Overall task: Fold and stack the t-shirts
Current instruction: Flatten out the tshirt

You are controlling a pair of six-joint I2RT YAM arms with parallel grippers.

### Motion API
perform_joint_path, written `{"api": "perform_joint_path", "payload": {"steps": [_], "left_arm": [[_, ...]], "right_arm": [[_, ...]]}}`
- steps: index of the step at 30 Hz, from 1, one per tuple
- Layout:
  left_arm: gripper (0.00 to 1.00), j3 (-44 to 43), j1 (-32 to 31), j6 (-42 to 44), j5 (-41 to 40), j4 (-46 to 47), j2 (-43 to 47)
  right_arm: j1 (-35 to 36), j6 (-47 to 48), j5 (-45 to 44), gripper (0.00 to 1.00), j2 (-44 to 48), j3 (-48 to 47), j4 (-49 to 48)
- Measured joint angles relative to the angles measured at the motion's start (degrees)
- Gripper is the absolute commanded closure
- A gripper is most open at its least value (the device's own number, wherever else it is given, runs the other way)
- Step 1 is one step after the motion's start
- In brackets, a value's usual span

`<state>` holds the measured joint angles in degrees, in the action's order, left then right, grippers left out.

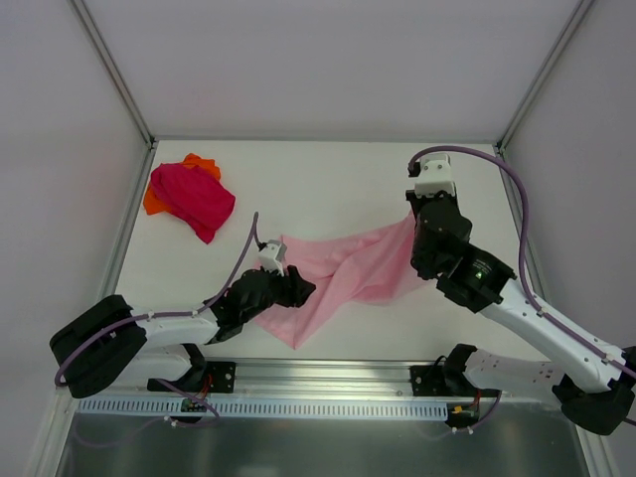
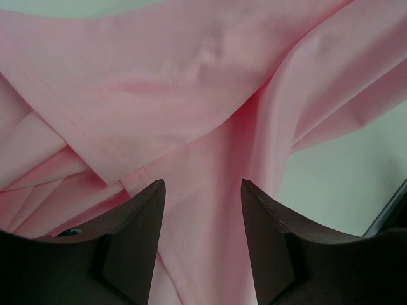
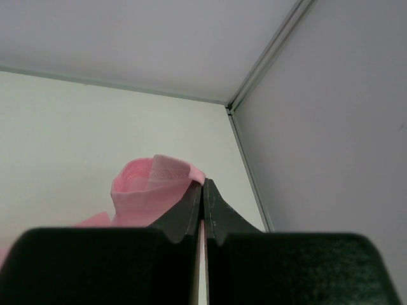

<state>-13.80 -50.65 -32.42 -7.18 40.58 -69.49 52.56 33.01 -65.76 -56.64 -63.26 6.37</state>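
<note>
While the right hand (image 3: 203,185) is pressed fully closed on a fold of the light pink t-shirt (image 1: 348,268), with a small roll of hemmed cloth poking out past its fingertips, the left hand (image 2: 202,185) stands open. Its two dark fingers (image 2: 137,235) are apart with pink cloth showing in the gap between them, and whether they touch that cloth cannot be told. The light pink t-shirt lies in the near middle of the white worktop (image 1: 328,179), stretched from the left hand at its near left end to the right hand at its far right end, where the cloth is lifted off the surface. Its middle is creased in long diagonal folds, and a pointed corner reaches toward the near edge just right of the left hand. In the left wrist view a stitched hem runs diagonally across the upper left, with layers of cloth overlapping below it. Well apart, at the far left of the worktop, the magenta t-shirt (image 1: 194,196) sits crumpled on top of the orange t-shirt (image 1: 203,162), which shows only along the far and left edges of that heap. The right wrist view looks toward the far right corner, where the grey walls (image 3: 331,95) meet.
</note>
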Motion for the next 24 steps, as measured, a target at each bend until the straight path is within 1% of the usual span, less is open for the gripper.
{"api": "perform_joint_path", "payload": {"steps": [3, 9, 13, 20, 24], "left_arm": [[0.5, 0.0, -0.04, -0.02, -2.03, 0.26, 0.2], [0.51, -0.07, -0.04, -0.28, -10.03, -1.84, 0.28], [0.52, -0.42, -0.04, -1.25, -14.49, -3.63, -1.22], [0.52, -1.14, -0.04, -1.6, -17.4, -3.89, -4.83], [0.51, -1.16, -0.04, -1.49, -17.27, -1.2, -7.89]], "right_arm": [[0.0, 0.02, -0.02, 0.99, 0.0, -0.02, -0.02], [0.0, 0.04, -0.02, 0.99, 0.0, 0.0, -0.02], [0.0, 0.09, -0.04, 0.99, -0.02, -0.02, -0.02], [0.0, 0.15, -0.04, 0.99, -0.02, -0.02, 0.0], [0.0, 0.15, -0.02, 0.99, 0.0, 0.0, 0.02]]}}
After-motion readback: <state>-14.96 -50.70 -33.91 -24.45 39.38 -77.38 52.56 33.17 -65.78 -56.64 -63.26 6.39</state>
